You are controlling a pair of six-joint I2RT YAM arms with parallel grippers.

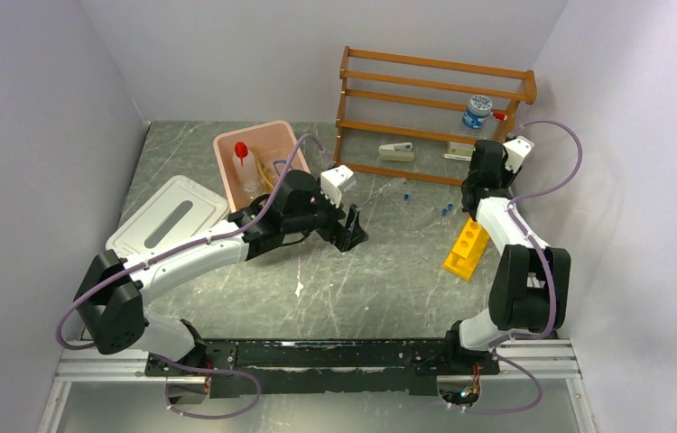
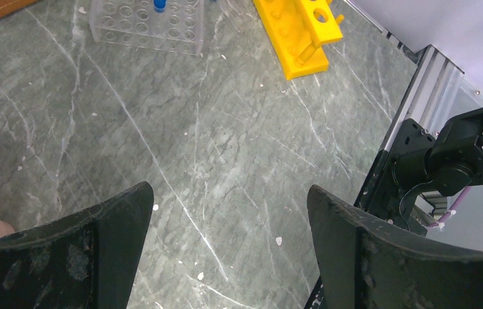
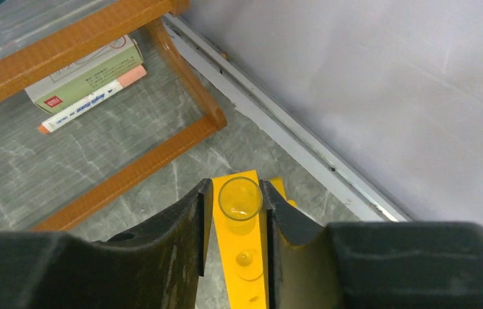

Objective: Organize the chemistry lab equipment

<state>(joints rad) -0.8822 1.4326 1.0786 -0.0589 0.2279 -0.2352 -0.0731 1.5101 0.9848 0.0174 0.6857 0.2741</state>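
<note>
My right gripper is opening around a small clear glass tube, standing upright in the end hole of the yellow holed rack. The rack lies on the table at the right, under the right gripper. My left gripper is open and empty above the bare table middle. The red-capped wash bottle and amber tubing lie in a pink bin. Goggles and tongs are out of view.
A wooden shelf stands at the back with a blue-capped jar and small boxes. A clear tube rack with blue-capped tubes stands near the yellow rack. A white lid lies at the left. Walls are close on both sides.
</note>
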